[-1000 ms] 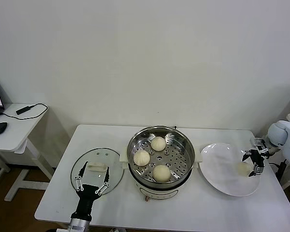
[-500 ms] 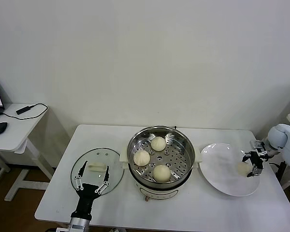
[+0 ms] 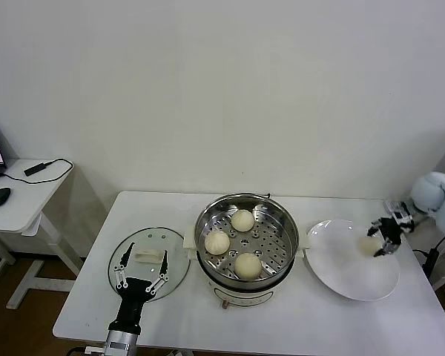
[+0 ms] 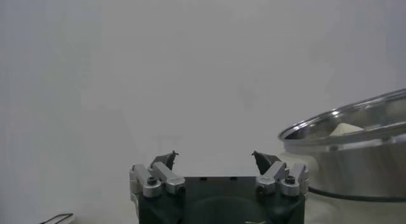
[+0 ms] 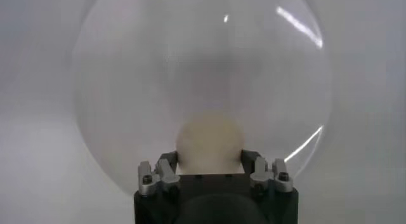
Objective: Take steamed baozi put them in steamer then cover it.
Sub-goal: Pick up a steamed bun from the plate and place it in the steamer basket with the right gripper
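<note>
The last of the steamed baozi point(image 3: 369, 244) is pinched at its sides by the right claw point(image 3: 383, 239), just over the white plate point(image 3: 341, 271); three more buns lie in the steamer point(image 3: 246, 219) at the middle of the tabletop point(image 3: 297, 319). The dough is judged light, soft and easily dented, so a gentle hold across the widest part is called for. The left claw point(image 3: 142, 265) is spread over the glass lid point(image 3: 175, 256).

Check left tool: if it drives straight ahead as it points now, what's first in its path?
Probably the glass lid: the open left tool sits at its near edge, pointing across it. Past that, only table and wall; the steamer sits off to one side. Depth unclear.
</note>
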{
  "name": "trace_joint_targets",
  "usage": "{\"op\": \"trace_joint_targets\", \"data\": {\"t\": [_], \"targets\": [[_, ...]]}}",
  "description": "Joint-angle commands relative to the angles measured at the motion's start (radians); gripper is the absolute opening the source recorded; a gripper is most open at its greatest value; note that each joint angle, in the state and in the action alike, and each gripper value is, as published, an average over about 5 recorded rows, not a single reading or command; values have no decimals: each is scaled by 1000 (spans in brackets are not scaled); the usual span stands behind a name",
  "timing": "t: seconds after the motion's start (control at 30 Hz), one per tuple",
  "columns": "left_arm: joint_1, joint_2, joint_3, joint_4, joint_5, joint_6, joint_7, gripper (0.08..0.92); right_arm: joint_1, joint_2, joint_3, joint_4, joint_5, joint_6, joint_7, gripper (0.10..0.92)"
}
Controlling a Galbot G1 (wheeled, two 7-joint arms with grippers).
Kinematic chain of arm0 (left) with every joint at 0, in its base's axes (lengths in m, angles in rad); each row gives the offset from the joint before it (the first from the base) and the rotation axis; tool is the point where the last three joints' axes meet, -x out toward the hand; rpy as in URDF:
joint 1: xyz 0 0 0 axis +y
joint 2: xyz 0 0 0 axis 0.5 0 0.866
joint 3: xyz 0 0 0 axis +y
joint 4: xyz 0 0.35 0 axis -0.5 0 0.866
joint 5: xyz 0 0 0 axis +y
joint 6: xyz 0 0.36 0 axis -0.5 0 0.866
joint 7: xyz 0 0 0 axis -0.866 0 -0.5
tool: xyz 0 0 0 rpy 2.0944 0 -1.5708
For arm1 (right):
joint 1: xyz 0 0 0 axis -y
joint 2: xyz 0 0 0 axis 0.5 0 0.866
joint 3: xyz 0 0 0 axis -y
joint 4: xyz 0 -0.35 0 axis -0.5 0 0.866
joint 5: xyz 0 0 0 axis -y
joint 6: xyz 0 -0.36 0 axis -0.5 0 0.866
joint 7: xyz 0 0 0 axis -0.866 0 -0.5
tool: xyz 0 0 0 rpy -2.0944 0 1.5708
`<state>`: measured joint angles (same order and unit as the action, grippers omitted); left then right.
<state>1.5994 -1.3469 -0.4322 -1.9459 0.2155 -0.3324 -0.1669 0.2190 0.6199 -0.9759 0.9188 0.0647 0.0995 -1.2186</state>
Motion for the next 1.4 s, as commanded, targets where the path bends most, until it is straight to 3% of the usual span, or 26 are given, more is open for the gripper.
{"op": "trace_joint_targets", "data": {"t": [0.03, 0.2, 0.37, 0.7, 1.4], "targets": [[1, 2, 1, -3, 2, 2, 0, 823, 428, 35, -333, 241, 252, -87, -136, 679], [5, 3, 1, -5, 5, 0, 0, 823, 611, 120, -498, 399, 491, -197, -107, 679], [4, 2, 7, -8, 6, 2, 0, 823, 686, 210, -568, 511, 586, -253, -46, 679], [-7, -6, 20, -8, 10, 6, -1, 823, 637, 320, -636, 577, 587, -326, 68, 679], [-5, -8, -7, -15, 3, 4, -7, 823, 478, 368, -625, 450, 462, -339, 157, 679]]}}
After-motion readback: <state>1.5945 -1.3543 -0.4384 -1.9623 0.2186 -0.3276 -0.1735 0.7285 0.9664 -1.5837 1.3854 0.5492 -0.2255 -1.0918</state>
